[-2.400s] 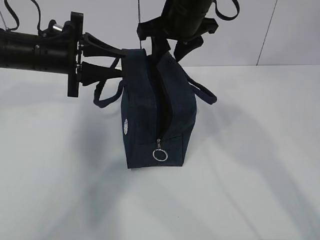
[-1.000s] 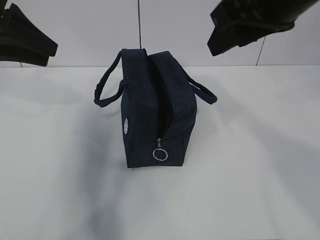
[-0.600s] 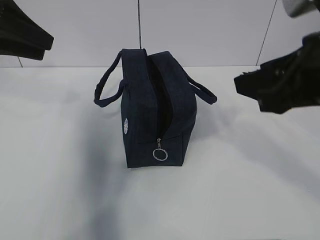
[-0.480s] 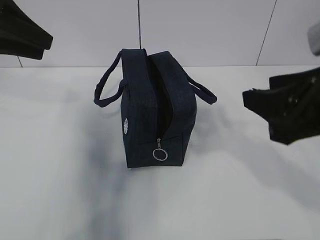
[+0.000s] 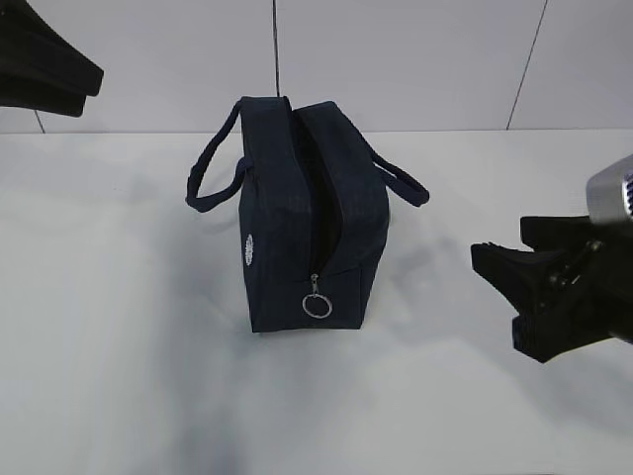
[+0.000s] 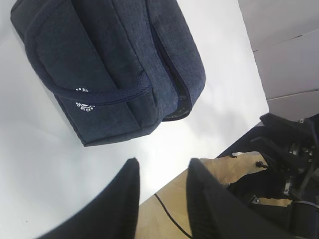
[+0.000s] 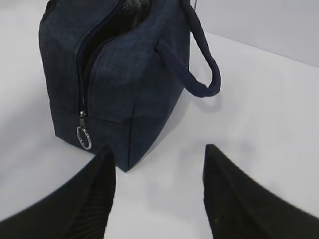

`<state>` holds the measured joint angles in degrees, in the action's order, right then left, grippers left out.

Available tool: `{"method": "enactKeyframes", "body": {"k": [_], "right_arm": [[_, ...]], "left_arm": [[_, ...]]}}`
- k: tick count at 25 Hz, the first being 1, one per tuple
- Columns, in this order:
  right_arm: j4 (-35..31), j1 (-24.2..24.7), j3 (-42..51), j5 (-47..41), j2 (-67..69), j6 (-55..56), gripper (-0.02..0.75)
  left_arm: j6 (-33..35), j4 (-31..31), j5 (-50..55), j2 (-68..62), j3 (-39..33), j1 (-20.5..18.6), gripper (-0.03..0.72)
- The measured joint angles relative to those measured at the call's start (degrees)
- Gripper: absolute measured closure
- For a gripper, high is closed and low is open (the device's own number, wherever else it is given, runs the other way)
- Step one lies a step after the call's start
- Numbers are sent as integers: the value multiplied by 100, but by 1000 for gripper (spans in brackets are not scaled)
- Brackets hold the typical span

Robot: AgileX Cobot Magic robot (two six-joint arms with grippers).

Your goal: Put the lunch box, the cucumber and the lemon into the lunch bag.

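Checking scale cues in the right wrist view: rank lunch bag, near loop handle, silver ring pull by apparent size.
1. lunch bag, fills most of the upper frame.
2. loop handle, hanging off the bag's side.
3. silver ring pull, smallest, low on the zipper end.

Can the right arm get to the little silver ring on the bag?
Probably yes. The right pincer is open and empty, held well above the table beside the lunch bag, and the silver ring hangs on the near end with only bare table between them.
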<state>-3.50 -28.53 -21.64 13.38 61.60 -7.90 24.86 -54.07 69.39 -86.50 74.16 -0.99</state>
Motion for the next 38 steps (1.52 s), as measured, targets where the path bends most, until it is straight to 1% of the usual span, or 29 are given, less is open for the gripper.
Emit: {"method": "enactKeyframes", "body": {"k": [4, 6, 9, 15, 19, 23, 28, 33, 38], "right_arm": [[394, 0, 397, 1788, 561, 399, 316], [655, 0, 531, 2442, 885, 720, 316], [993, 0, 566, 2943, 1447, 991, 316], [1197, 0, 566, 4348, 2753, 1398, 316], [1586, 0, 566, 5019, 3626, 1474, 317], [1970, 0, 509, 5141, 4281, 1474, 317], [2081, 0, 450, 5170, 4625, 1482, 316], [2321, 0, 89, 5210, 4912, 1532, 316], [2357, 0, -231, 5214, 5170, 1556, 316]], "left_arm": [[-24, 0, 0, 9, 0, 0, 459], [-33, 0, 0, 9, 0, 0, 459], [-36, 0, 0, 9, 0, 0, 459], [-45, 0, 0, 9, 0, 0, 459], [-57, 0, 0, 9, 0, 0, 459], [-80, 0, 0, 9, 0, 0, 459], [-80, 0, 0, 9, 0, 0, 459], [-108, 0, 0, 9, 0, 0, 459], [-185, 0, 0, 9, 0, 0, 459]]}}
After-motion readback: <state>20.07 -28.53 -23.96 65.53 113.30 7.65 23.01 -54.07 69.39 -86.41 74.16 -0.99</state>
